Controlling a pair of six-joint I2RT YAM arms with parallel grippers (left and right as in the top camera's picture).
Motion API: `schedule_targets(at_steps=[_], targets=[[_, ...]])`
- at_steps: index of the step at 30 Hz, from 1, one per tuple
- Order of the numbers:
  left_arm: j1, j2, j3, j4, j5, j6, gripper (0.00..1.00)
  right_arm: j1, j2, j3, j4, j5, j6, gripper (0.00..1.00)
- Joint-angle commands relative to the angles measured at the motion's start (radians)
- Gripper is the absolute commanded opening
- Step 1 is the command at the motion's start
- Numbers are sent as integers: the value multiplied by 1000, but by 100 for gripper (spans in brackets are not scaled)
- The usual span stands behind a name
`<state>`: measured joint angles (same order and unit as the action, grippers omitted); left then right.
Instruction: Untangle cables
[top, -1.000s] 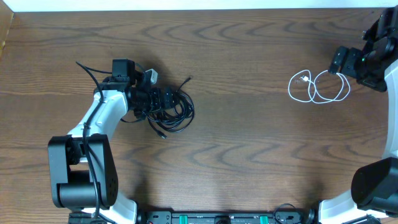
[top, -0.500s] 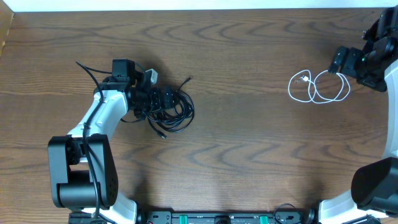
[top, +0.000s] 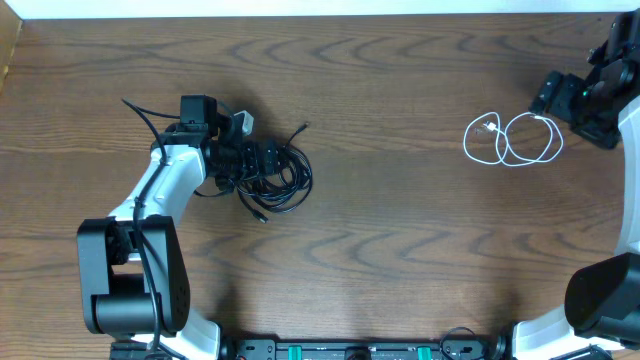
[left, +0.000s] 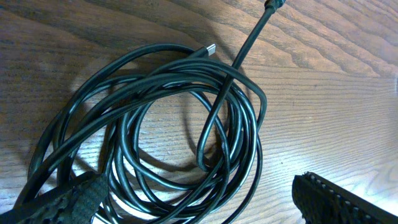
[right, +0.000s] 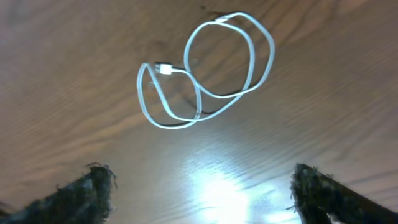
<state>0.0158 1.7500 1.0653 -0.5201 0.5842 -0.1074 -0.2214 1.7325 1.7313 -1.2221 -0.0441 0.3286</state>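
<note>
A bunch of black cables (top: 275, 175) lies coiled on the wooden table at the left; in the left wrist view the coil (left: 174, 124) fills the frame, with one plug end (left: 210, 50) on top. My left gripper (top: 252, 160) sits over the coil's left side, open, one finger (left: 68, 199) hovering above the strands and the other (left: 336, 202) beyond the coil's right edge. A white cable (top: 510, 140) lies apart in two loops at the right, also clear in the right wrist view (right: 205, 68). My right gripper (top: 553, 97) hovers just right of it, open and empty (right: 199, 193).
The left arm's base (top: 130, 280) stands at the front left and the right arm's base (top: 605, 305) at the front right. A thick black arm wire (top: 145, 115) arcs out behind the left arm. The table's far edge (top: 320, 15) meets a white wall.
The right gripper is still beside the white cable. The left arm and the black coil have not moved.
</note>
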Motion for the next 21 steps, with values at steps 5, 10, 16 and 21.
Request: schedule_targets(at_steps=[5,10,16,21], targets=[[0,-14,-8,-1,-10,2,99,51,-12,6,13,-315,52,83],[0,-14,-8,-1,-10,2,99,148,-12,6,-4,-314,39,83],[0,-14,-8,-1,-10,2,99,282,-12,6,-43,-314,17,90],[0,-14,-8,-1,-10,2,99,398,-12,6,-83,-259,-12,97]])
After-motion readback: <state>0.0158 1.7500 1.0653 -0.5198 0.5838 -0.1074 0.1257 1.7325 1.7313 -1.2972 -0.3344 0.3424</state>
